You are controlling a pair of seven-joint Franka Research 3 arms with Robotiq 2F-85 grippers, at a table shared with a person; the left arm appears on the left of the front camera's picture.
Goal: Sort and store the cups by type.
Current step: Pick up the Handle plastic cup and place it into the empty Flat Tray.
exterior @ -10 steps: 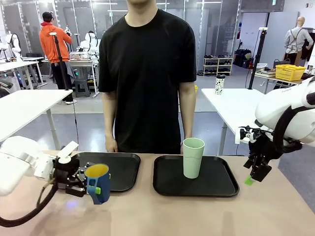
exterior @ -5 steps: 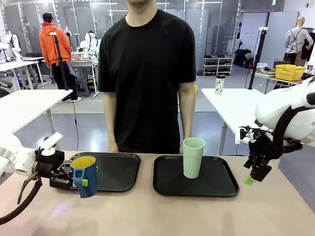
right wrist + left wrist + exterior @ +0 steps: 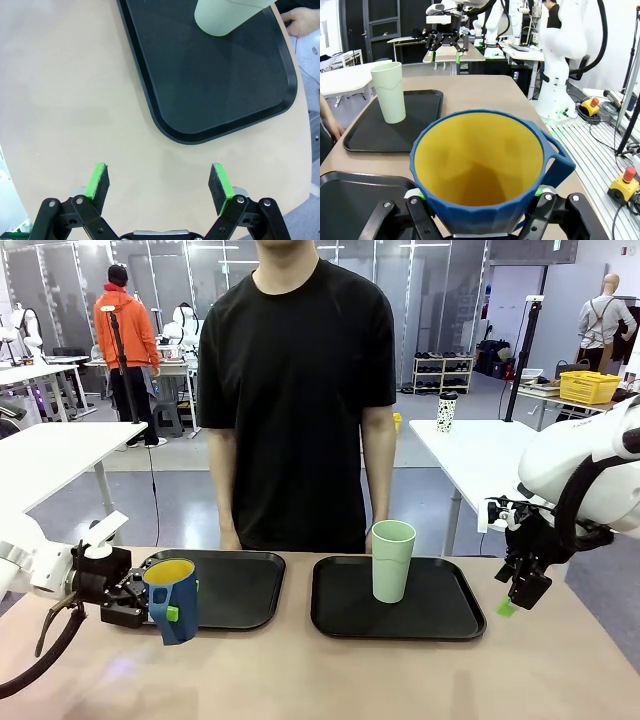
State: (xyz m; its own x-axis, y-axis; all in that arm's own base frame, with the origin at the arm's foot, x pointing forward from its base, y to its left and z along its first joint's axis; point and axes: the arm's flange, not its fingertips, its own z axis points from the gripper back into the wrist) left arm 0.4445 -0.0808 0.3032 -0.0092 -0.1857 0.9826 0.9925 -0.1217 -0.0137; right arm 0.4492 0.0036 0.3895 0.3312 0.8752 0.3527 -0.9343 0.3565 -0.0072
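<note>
My left gripper (image 3: pixel 160 612) is shut on the dark blue mug (image 3: pixel 173 599) with the yellow inside, holding it above the table by the left front end of the left black tray (image 3: pixel 240 585). Close up in the left wrist view, the mug (image 3: pixel 482 170) sits between the pads, handle to the right. The pale mint-green tumbler (image 3: pixel 392 560) stands upright on the right black tray (image 3: pixel 440 615); the tumbler (image 3: pixel 388 91) is also seen from the left wrist and its base (image 3: pixel 227 15) from the right wrist. My right gripper (image 3: pixel 512 602) hangs open over the table's right side, its fingers (image 3: pixel 98 180) wide apart with nothing between them.
A person in a black shirt stands at the far edge, hands at the table by the trays (image 3: pixel 228 536). A white cup with black spots (image 3: pixel 446 412) sits on a table behind. Bare tabletop (image 3: pixel 330 680) lies in front of both trays.
My left arm pulled back to the left with the mug over the last second, then held still. The right arm and the tumbler have not moved.
</note>
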